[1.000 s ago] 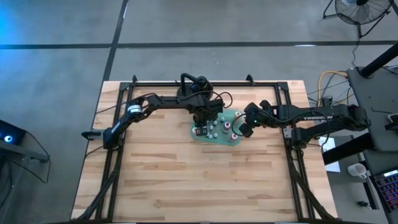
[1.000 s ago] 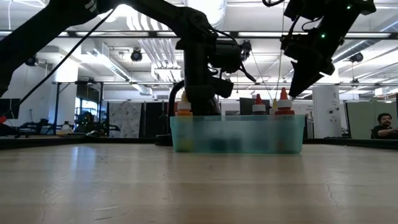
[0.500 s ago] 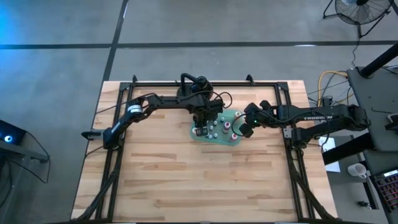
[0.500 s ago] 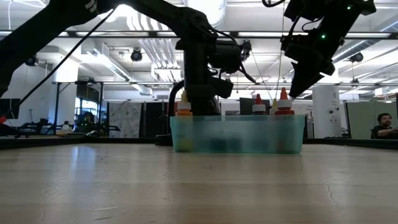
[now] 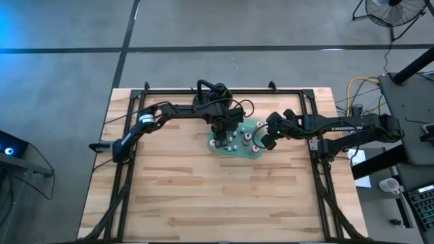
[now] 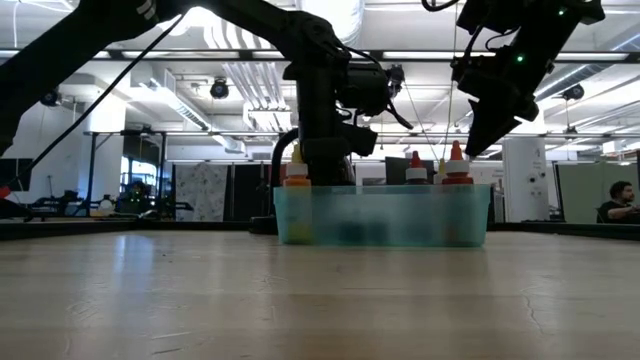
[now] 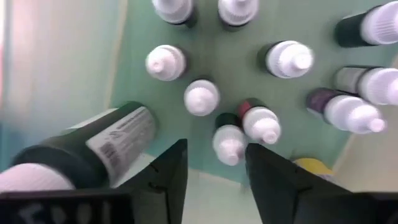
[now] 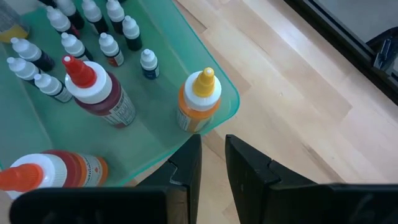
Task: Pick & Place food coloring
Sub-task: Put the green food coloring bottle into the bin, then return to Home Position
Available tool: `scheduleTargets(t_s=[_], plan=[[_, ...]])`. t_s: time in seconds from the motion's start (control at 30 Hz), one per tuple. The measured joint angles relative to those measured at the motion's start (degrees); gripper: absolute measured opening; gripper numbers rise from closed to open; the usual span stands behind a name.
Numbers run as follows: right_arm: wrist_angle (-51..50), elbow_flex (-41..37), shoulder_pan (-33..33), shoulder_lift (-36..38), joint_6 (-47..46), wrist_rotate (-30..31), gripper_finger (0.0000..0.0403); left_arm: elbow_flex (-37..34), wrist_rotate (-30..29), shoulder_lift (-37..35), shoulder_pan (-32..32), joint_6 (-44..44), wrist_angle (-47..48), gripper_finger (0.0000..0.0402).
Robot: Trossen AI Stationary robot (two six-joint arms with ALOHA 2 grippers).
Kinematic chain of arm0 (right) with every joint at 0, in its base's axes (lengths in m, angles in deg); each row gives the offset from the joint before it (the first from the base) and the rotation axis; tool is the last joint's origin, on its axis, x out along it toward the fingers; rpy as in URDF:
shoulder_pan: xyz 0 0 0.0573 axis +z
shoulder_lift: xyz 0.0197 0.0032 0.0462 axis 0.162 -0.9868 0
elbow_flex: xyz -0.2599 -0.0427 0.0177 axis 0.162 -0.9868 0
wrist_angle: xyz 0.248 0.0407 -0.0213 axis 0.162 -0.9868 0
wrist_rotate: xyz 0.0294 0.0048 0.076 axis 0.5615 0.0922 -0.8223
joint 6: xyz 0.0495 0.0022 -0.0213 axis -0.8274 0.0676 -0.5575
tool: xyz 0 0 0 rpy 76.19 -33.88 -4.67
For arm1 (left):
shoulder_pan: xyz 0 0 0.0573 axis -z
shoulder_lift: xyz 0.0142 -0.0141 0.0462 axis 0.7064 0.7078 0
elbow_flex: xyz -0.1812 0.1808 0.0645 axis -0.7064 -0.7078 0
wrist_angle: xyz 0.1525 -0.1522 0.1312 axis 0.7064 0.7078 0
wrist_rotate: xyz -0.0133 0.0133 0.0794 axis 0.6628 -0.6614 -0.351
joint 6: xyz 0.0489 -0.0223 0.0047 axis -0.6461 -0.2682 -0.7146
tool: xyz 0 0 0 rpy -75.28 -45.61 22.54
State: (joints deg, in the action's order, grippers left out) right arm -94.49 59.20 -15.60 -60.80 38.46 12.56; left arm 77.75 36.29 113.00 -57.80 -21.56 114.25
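Observation:
Several tiny food coloring bottles [image 7: 200,98] with whitish caps stand upright on a shallow green tray [image 5: 234,151] at the table's middle. My left gripper [image 7: 216,177] points down over the tray's left part, open. One small bottle [image 7: 229,144] stands just beyond the gap between its fingers, untouched. My right gripper [image 8: 213,168] hangs above the tray's right end [image 5: 263,142], shut and holding nothing.
Bigger squeeze bottles share the tray: an orange one with a yellow cap [image 8: 196,99], a red one [image 8: 93,90] and a dark labelled one [image 7: 93,146]. Black rails [image 5: 129,115] frame the table. Bare wood [image 5: 217,196] lies toward the near edge. A person [image 6: 620,200] sits far behind.
My left gripper has opened while staying in place over the tray's left part. My right gripper has kept still.

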Motion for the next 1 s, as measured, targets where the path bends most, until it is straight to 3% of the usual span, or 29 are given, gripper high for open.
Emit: scheduleTargets(t_s=[0.27,0.57,0.8,1.0], plan=[[-0.1,0.0,0.0,0.0,0.0,0.0,0.0063,2.0,-6.3,-1.1,0.0,-0.2,2.2,0.014],[-0.1,0.0,0.0,0.0,0.3,0.0,0.0063,12.8,-6.6,-1.1,0.1,3.5,10.5,0.014],[-0.3,0.0,0.0,0.0,0.5,-0.1,0.0063,25.5,-6.6,-1.2,1.0,7.2,17.2,0.014],[0.0,1.3,0.0,0.0,0.0,-0.7,0.0063,20.2,-5.8,-8.6,1.0,15.8,10.5,0.014]])
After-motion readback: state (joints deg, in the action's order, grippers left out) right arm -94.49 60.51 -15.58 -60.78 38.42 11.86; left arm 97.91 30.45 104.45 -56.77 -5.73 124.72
